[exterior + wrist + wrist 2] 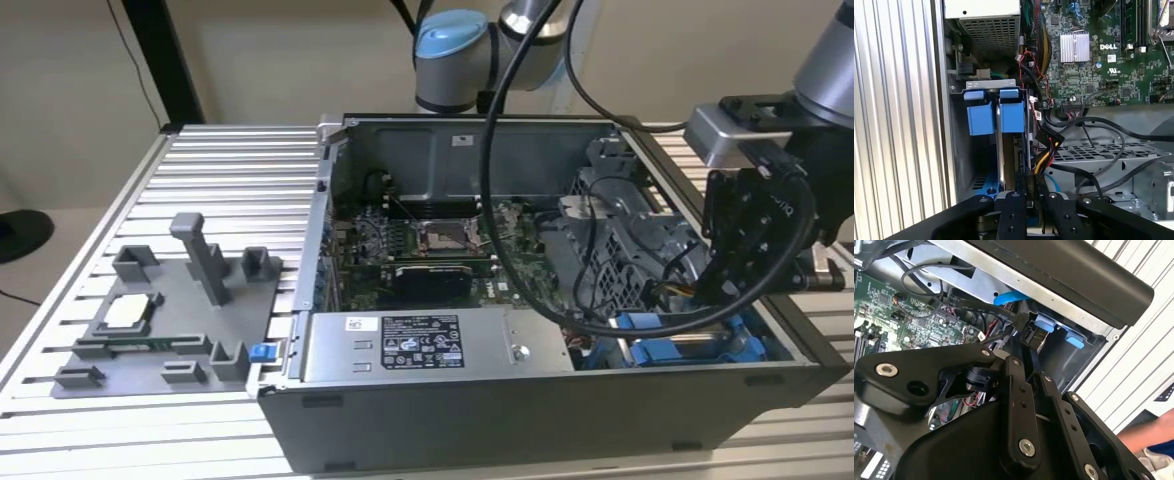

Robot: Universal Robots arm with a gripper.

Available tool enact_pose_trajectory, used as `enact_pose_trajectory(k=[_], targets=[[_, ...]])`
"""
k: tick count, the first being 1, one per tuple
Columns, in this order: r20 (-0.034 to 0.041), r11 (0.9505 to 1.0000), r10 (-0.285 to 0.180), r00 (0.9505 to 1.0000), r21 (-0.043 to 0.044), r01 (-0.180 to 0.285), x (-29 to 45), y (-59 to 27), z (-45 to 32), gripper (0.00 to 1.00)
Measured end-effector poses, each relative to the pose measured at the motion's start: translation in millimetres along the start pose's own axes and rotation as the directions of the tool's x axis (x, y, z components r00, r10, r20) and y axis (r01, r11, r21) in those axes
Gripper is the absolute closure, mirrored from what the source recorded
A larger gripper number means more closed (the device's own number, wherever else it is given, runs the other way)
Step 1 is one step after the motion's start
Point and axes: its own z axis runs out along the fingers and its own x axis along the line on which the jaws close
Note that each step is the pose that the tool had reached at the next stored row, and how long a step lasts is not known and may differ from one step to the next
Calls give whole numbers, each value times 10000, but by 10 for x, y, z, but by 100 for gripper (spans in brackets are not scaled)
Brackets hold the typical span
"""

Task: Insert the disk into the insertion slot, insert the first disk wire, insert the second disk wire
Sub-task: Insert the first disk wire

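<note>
While my pincer point(1029, 186) hangs low inside the open computer case point(534, 420), at the lower part of the exterior view's right, its fingers stand narrow. As far as I can judge, they are pinched on a black wire plug point(1035, 335) right at the mouth of the insertion slot point(961, 155). The disk point(1016, 150) looks to be in that slot already, standing on edge beside the blue tabs point(1013, 116), so I take the first step as done. A bundle of yellow, red and black leads point(1046, 152) runs just beside my fingertips, and a flat blue cable point(1009, 297) curves near the bay. Whether the plug I hold is home in the disk I cannot tell — so the wire work, by my reckoning, is under way and not finished. The case sits on a ribbed metal tabletop point(227, 160).
</note>
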Motion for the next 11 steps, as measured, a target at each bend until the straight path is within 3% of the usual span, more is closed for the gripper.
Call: enact_pose_trajectory(k=[2, 6, 11], targets=[[3, 10000, -9, 10000, 20, 9, 0, 0, 2, 100], [23, 9998, -75, 10000, 201, 75, 0, 5, 7, 100], [26, 9995, -193, 9998, 251, 192, 3, 24, 20, 100]])
